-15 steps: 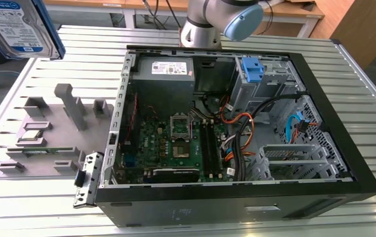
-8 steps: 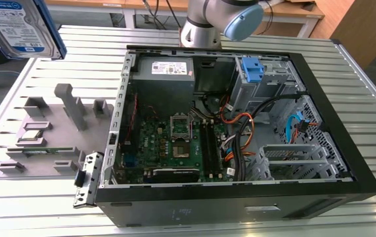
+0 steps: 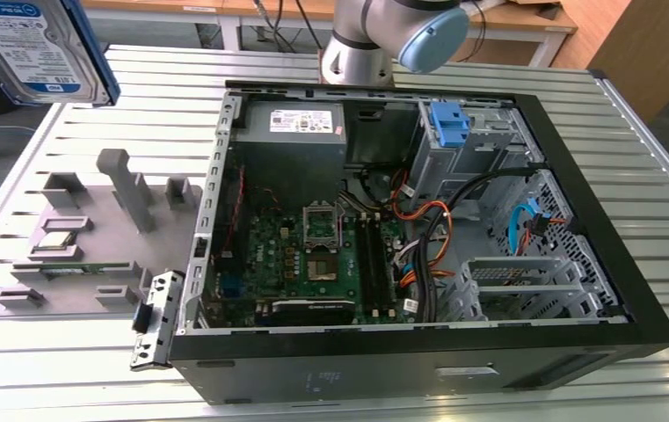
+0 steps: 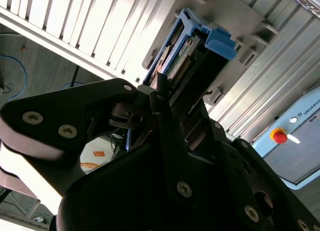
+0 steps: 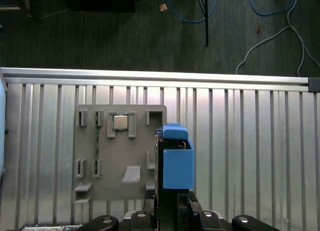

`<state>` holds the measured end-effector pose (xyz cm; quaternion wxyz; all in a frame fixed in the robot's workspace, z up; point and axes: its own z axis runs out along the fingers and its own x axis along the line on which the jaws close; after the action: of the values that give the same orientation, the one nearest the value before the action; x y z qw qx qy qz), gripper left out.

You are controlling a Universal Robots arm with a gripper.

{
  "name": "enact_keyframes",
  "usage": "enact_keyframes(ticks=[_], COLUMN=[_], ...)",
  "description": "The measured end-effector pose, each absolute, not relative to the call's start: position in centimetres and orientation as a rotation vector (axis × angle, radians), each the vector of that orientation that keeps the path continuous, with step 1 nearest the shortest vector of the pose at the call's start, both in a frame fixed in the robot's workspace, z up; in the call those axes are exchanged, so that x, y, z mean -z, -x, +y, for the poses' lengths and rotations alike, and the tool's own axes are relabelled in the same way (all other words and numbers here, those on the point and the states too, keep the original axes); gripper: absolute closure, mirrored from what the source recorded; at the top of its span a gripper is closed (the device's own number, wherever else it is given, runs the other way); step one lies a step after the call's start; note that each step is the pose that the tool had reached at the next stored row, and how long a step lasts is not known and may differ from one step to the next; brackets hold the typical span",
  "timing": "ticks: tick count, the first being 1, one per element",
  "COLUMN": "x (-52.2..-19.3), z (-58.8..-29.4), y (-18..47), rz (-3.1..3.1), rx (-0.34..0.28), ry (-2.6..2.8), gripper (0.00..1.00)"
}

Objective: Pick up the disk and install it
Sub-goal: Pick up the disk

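Silver disk (image 3: 35,48) gripped edge-on between fingers (image 4: 170,136), hanging above grey fixture (image 5: 120,161)

There was one disk (image 3: 35,48), one open computer case (image 3: 650,325), one blue bracket (image 3: 449,123), one grey power-supply box (image 3: 293,123), one grey slotted holder plate (image 3: 112,242), one slatted metal table (image 3: 645,132), one robot arm (image 3: 381,40) and one red button (image 4: 279,136)

Disk (image 3: 43,53) label (image 3: 18,33) white and blue, rail (image 5: 178,163) apparently blue
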<state>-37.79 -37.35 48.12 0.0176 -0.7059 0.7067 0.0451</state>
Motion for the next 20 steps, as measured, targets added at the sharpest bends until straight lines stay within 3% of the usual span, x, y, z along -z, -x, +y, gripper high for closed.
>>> enact_keyframes(ticks=[20], x=[-48.36], z=[-37.35], y=[37.14], rz=[2.196], rx=[-0.140], ry=[2.193], gripper=[0.65])
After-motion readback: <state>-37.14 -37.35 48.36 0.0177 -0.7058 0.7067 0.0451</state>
